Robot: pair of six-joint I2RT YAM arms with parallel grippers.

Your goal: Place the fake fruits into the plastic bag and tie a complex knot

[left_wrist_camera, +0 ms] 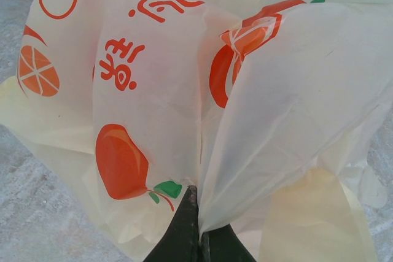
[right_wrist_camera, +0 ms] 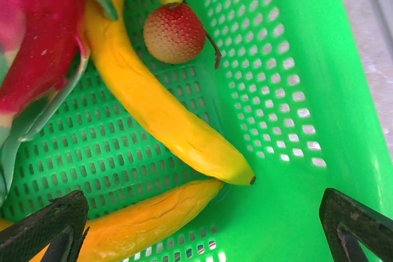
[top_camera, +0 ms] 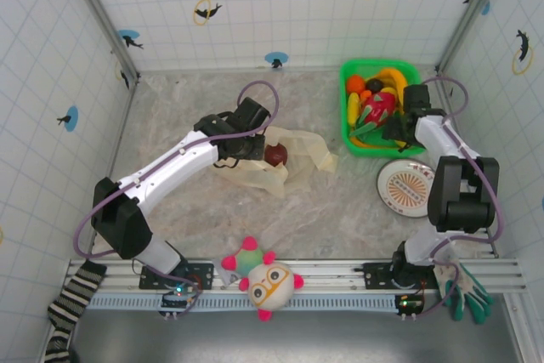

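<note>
The plastic bag (top_camera: 297,152) lies crumpled mid-table, cream with orange fruit prints (left_wrist_camera: 153,90). A dark maroon fruit (top_camera: 276,155) sits at its mouth. My left gripper (top_camera: 242,147) is shut on a fold of the bag's film, pinched between its black fingertips (left_wrist_camera: 199,213). Other fake fruits fill the green basket (top_camera: 350,144) at the back right: two yellow bananas (right_wrist_camera: 166,115), a small red bumpy fruit (right_wrist_camera: 175,32) and a pink dragon fruit (right_wrist_camera: 37,41). My right gripper (right_wrist_camera: 199,231) hangs open inside the basket over the bananas, holding nothing. The knot is out of view.
A round patterned plate (top_camera: 408,183) lies in front of the basket. A pink-spiked plush toy with glasses (top_camera: 265,282) rests on the front rail. A striped sock (top_camera: 72,303) hangs at the left corner and a green item (top_camera: 467,297) at the right.
</note>
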